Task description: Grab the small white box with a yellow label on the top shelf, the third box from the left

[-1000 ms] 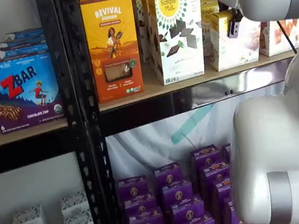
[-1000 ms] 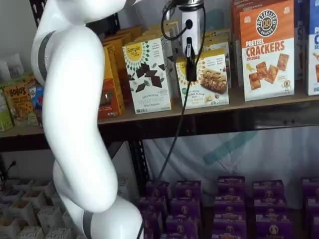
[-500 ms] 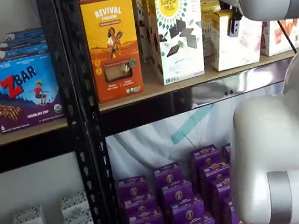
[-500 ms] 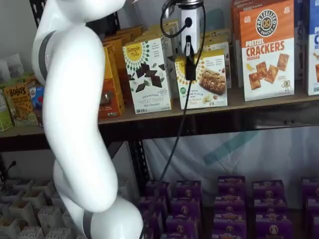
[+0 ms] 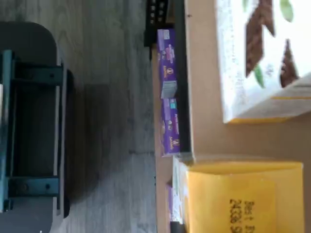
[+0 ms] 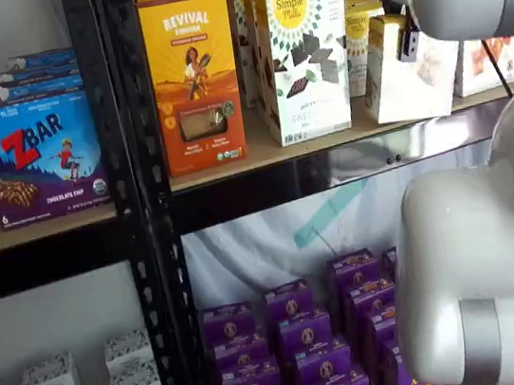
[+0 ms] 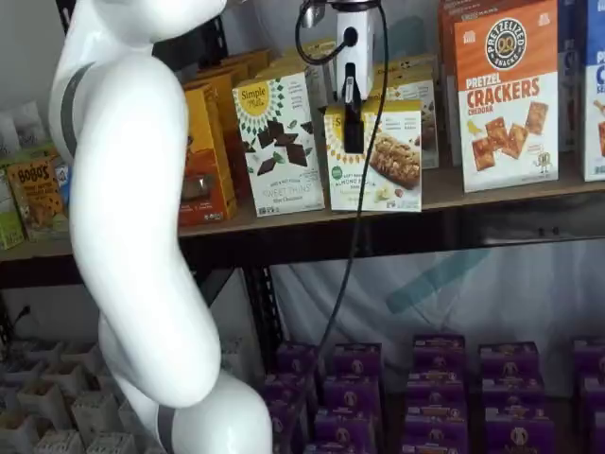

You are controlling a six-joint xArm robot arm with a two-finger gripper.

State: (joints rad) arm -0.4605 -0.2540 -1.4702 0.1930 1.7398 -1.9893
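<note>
The small white box point(image 7: 373, 157), with its yellow sunburst logo and cookie picture, is at the front edge of the top shelf point(image 7: 492, 187). It leans out over the edge in a shelf view point(image 6: 408, 75). My gripper point(image 7: 353, 142) comes down from above and is shut on the box's top; its black finger point(image 6: 406, 45) lies against the box's upper front. The taller white carton with chocolate pieces point(image 7: 281, 142) stands just to its left. In the wrist view a yellow carton top point(image 5: 243, 196) with a printed date lies on the tan board point(image 5: 209, 138).
The orange Revival carton point(image 6: 193, 77) and the pretzel crackers carton point(image 7: 506, 95) flank the row. More short cartons point(image 7: 416, 80) stand behind the held box. Purple boxes point(image 7: 435, 378) fill the lower level. The white arm point(image 7: 142, 218) and a black cable point(image 7: 352, 246) hang before the shelves.
The small white box has come forward and a little left toward the shelf's front edge with the gripper, and it now tilts outward. The neighbouring cartons have not moved.
</note>
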